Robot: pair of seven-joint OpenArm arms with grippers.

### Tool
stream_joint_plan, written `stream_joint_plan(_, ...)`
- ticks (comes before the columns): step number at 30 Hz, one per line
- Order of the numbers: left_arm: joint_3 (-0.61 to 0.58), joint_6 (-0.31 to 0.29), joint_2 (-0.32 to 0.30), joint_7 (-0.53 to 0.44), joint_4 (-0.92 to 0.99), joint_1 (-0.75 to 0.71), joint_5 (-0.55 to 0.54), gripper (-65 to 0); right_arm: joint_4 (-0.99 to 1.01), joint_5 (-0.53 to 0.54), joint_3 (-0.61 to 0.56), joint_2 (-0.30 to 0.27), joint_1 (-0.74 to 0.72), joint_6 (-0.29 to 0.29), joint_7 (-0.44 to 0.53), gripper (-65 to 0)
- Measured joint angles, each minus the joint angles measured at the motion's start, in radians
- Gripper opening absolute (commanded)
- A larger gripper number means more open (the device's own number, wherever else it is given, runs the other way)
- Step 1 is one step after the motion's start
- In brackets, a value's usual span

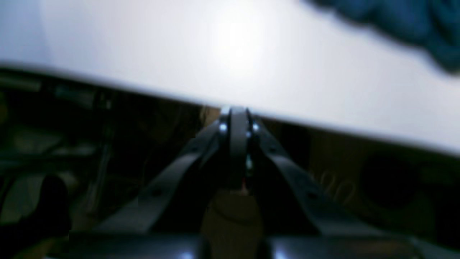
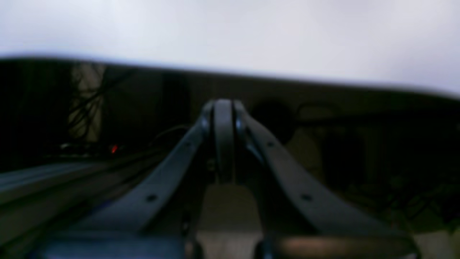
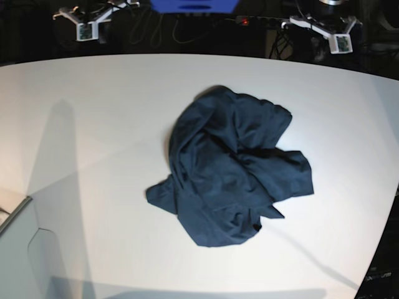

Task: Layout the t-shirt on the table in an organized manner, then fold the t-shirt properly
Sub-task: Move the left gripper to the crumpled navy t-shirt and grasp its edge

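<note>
The dark navy t-shirt (image 3: 230,168) lies crumpled in a heap in the middle of the white table (image 3: 93,124). Both arms sit beyond the table's far edge, apart from the cloth. My left gripper (image 3: 340,38) is at the top right of the base view and my right gripper (image 3: 84,30) at the top left. In the left wrist view the left gripper (image 1: 237,112) is shut and empty just short of the table (image 1: 179,54) edge, with a blurred patch of t-shirt (image 1: 406,21) at the upper right. The right gripper (image 2: 222,105) is shut and empty before the table (image 2: 230,32).
A pale grey box-like corner piece (image 3: 19,249) sits at the lower left. Behind the far edge are a blue object (image 3: 193,5), a power strip with a red light (image 3: 249,20) and dark cables.
</note>
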State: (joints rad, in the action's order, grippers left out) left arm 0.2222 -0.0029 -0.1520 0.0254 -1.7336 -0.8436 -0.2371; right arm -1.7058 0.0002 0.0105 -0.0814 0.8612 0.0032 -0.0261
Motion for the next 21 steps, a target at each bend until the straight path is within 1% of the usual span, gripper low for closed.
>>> stream_joint_plan(2, 0.000, 0.000, 0.004, 0.002, -0.041, 0.008, -0.002, -59.5, -0.016, 0.000, -0.002, 0.002, 0.005, 0.000, -0.003, -65.0)
stream_joint_plan(3, 0.000, 0.000, 0.005, 0.005, -0.057, 0.019, -0.002, -54.8, -0.023, 0.000, -0.003, 0.005, 0.012, 0.000, -0.004, -65.0)
stream_joint_plan(8, -0.003, -0.002, 0.009, 0.000, -0.078, 0.132, -0.003, -25.6, -0.041, 0.000, -0.002, 0.007, 0.021, 0.000, -0.004, -65.0)
stream_joint_plan(9, -0.006, -0.007, 0.010, 0.001, -0.065, 0.158, -0.001, -21.7, -0.042, 0.000, -0.002, 0.007, 0.020, 0.000, -0.004, -65.0)
stream_joint_plan(10, -0.007, -0.002, 0.010, 0.018, -0.043, 0.185, -0.003, -19.5, -0.043, 0.000, -0.002, 0.007, 0.019, 0.000, -0.004, -65.0)
stream_joint_plan(12, -0.009, -0.009, 0.013, 0.107, 0.010, 0.254, -0.002, -18.5, -0.043, 0.000, -0.002, 0.009, 0.022, 0.000, -0.005, -65.0)
stream_joint_plan(13, -0.009, -0.003, 0.014, 0.130, 0.030, 0.285, -0.003, -18.5, -0.043, 0.000, -0.002, 0.009, 0.022, 0.000, -0.005, -65.0)
stream_joint_plan(15, -0.008, -0.010, 0.014, 0.163, 0.076, 0.360, -0.004, -18.5, -0.043, 0.000, -0.002, 0.010, 0.021, 0.000, -0.006, -65.0)
stream_joint_plan(18, -0.008, -0.006, 0.018, 0.212, 0.155, 0.452, -0.005, -18.5, -0.043, 0.000, -0.002, 0.011, 0.021, 0.000, -0.007, -65.0)
stream_joint_plan(21, -0.009, -0.001, 0.039, 0.248, 0.210, 0.506, -0.002, -18.5, -0.043, 0.000, -0.002, 0.013, 0.015, 0.000, -0.005, -65.0)
